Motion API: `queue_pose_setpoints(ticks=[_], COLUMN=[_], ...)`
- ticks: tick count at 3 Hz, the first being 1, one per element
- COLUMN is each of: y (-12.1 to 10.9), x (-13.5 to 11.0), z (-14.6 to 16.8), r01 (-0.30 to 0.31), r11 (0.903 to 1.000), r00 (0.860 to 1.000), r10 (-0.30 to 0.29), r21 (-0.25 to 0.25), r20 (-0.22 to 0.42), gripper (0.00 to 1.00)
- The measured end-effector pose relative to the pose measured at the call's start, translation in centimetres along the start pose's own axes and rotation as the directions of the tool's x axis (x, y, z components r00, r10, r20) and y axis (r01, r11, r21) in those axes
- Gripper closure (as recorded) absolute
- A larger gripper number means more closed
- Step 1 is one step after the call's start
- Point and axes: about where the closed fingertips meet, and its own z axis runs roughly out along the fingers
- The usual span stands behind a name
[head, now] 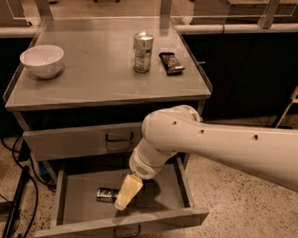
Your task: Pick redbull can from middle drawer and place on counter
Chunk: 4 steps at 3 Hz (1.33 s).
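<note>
The arm (227,147) comes in from the right and bends down at its rounded joint, angling the gripper (121,202) down-left into the open drawer (84,200). Its tip is right beside the redbull can (106,194), lying on the drawer floor. I cannot tell its grip state.

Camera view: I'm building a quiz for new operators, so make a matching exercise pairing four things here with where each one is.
Things:
1. redbull can
2. white bowl
3. wider silver can
4. gripper

Places:
A. upright on the counter, beside a dark packet
B. alone near the counter's left edge in the view
C. down inside the middle drawer, right beside the small can
D. lying on the middle drawer's floor

Pairs: 1-D, 2-B, 3-A, 4-C
</note>
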Motion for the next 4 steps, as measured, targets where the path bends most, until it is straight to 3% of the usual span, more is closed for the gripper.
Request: queue_pose_setpoints(ticks=[1,2,3,4], y=[-1.5,-1.5,-0.9,-1.1], x=[-0.4,-0.4,-0.6,-1.3], z=[4.4,4.4,7.4,12.4], r01=[-0.057,-0.057,-0.076,-0.11], r11=[0.9984,0.9983,0.9962,0.9887], r00=[0.998,0.998,0.996,0.989], r10=[0.057,0.057,0.078,0.119], r21=[0.006,0.006,-0.042,-0.102], r20=[0.041,0.041,0.054,0.091], gripper=[0.0,0.0,0.0,0.0])
